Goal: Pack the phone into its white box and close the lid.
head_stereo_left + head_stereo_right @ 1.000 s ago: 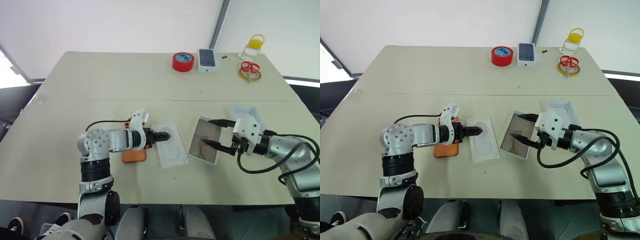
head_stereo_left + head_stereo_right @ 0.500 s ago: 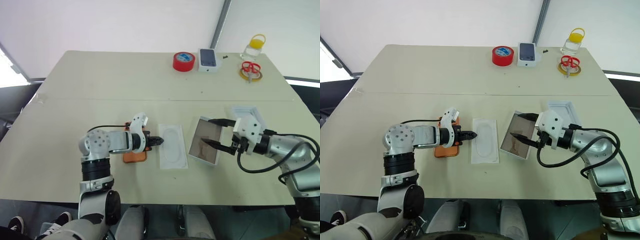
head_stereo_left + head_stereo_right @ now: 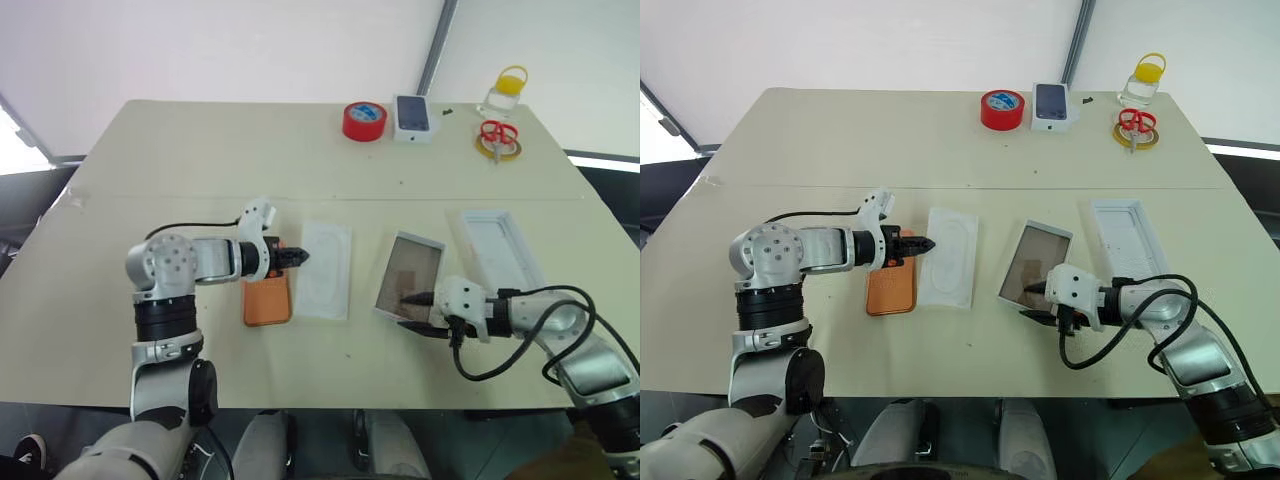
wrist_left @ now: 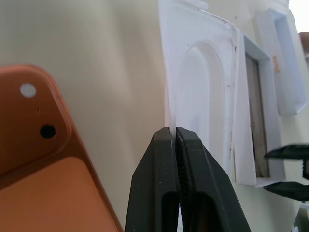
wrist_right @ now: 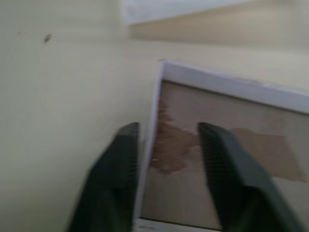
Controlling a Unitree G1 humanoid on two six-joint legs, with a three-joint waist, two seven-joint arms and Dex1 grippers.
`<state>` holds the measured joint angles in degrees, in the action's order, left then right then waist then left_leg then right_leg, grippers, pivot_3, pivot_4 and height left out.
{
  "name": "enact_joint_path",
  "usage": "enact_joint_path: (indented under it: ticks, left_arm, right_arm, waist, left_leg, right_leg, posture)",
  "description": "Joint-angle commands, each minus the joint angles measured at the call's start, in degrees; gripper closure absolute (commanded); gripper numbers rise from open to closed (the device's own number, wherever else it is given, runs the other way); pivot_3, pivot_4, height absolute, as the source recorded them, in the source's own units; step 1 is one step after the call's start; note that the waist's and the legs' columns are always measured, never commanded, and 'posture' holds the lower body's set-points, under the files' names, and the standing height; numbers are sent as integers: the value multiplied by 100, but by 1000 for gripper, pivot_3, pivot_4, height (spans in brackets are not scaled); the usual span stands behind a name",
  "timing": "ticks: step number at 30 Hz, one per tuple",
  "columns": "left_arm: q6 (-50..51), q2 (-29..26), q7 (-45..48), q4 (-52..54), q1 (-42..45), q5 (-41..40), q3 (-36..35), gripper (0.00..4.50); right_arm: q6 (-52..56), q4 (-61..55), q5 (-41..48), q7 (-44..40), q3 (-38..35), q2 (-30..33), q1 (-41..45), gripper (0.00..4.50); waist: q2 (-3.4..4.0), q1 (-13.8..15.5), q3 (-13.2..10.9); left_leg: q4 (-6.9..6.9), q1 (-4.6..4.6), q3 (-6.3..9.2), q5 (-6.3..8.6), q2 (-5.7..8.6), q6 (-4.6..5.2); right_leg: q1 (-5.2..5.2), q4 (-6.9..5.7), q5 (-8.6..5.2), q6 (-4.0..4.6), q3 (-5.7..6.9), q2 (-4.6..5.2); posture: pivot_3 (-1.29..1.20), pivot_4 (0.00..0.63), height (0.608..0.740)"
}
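Pinching the thin white card [image 4: 193,92] at frame centre, the left pincer [image 3: 297,257] is together; the right pincer [image 5: 166,159] straddles the white box [image 3: 410,277] rim, apart.

Beige table [image 3: 200,150] (seamed across), phone [image 3: 267,301], white box [image 3: 409,275], lid [image 3: 497,245], tape roll [image 3: 364,122]
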<state>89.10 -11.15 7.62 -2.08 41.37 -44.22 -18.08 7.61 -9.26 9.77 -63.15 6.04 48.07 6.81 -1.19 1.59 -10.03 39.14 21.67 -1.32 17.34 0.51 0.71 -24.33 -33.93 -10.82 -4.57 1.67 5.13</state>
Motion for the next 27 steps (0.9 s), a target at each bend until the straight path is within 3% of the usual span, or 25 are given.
enact_joint_path:
  ticks: [1,6,15,19,22,27]
  left_arm:
    - [60,-18,154,-55,255,-59,-347,4500]
    - [-107,17,94,-170,334,111,-430,4500]
    - [314,593,-233,-574,946,59,-1442,4500]
    - [339,798,-317,-548,946,109,-1465,4500]
    - [339,1014,-361,-488,871,149,-1400,4500]
    - [291,1360,-413,-368,846,297,-1199,4500]
  right_arm:
    - [27,-75,15,-11,-11,-6,156,4470]
    - [-166,-86,-87,-133,152,-27,306,4470]
    - [-486,212,-358,-45,493,-405,838,4470]
    - [-376,131,-204,-136,478,-474,833,4470]
    - [-140,-17,78,-196,304,-417,710,3628]
    - [121,-390,308,24,-266,-187,416,1095]
  waist:
    - [-2,-6,-2]
    - [-7,-22,-5]
    - [-37,-89,-29]
    - [-38,-89,-33]
    - [-39,-76,-34]
    - [-40,-79,-35]
  left_leg:
    - [0,0,0,0,0,0]
    - [0,0,1,0,0,0]
    - [0,3,4,-5,0,-9]
    - [-3,4,5,-8,0,-15]
    - [-3,6,5,-12,0,-22]
    - [-2,10,5,-11,3,-23]
  right_leg:
    - [0,0,0,0,0,0]
    - [-1,0,0,-1,1,-1]
    - [-2,-2,11,-19,4,-1]
    - [-3,-1,13,-23,4,-1]
    - [-4,-1,13,-22,4,0]
    - [-5,1,12,-20,4,3]
  posture:
    - [0,150,739]
    - [0,150,739]
    - [0,150,739]
    - [0,150,739]
    - [0,150,739]
    - [0,150,739]
